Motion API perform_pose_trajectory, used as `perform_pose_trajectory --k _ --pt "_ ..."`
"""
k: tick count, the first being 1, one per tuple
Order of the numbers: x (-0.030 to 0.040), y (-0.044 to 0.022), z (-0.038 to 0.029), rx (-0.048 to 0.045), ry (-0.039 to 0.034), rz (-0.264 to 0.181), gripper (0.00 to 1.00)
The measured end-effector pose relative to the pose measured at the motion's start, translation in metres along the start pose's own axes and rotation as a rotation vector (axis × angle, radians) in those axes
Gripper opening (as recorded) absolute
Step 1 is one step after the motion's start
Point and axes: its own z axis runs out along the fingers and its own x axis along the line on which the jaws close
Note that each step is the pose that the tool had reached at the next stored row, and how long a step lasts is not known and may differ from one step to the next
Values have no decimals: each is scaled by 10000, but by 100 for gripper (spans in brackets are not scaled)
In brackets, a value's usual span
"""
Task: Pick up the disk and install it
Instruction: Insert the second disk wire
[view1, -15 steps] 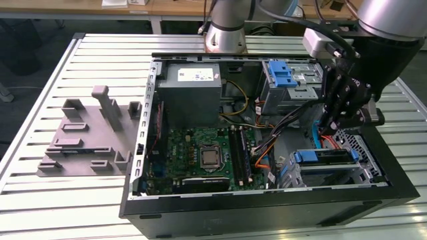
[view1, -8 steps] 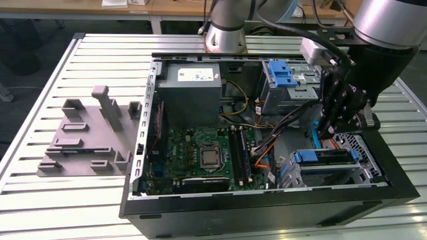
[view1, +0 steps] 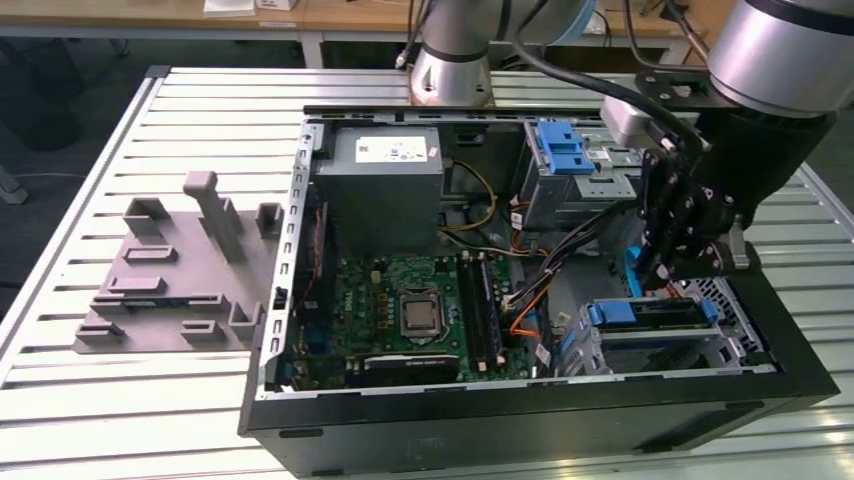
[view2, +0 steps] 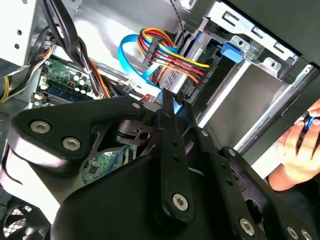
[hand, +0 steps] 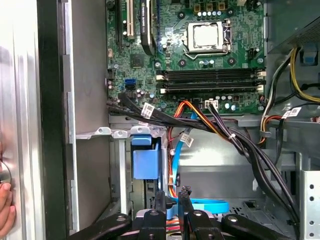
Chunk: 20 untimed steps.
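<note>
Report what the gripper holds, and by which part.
Cannot be told: the black gripper hangs in the open computer case near the silver disk in its blue plastic carrier, no grasp visible.

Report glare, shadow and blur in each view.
Exterior view: even overhead light, pale sheen on the slatted metal table; the black computer case keeps its interior dim. Second wrist view: the black gripper looms close and soft, and a hand at the edge looks washed out. First wrist view: the green motherboard is sharp, with bright glare on the metal case wall.
</note>
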Motion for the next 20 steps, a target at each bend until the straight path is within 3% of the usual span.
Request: perform_pose_trajectory --k 6,8,15,18,20 --pt "33 -16 36 0 -7 -1 25" --pt "35 -22 38 -1 -9 0 17" --pt "87 -33 50 -3 -58 1 16" --pt "144 -36 62 -6 -119 2 16" --pt "179 -37 68 -12 -227 4 16"
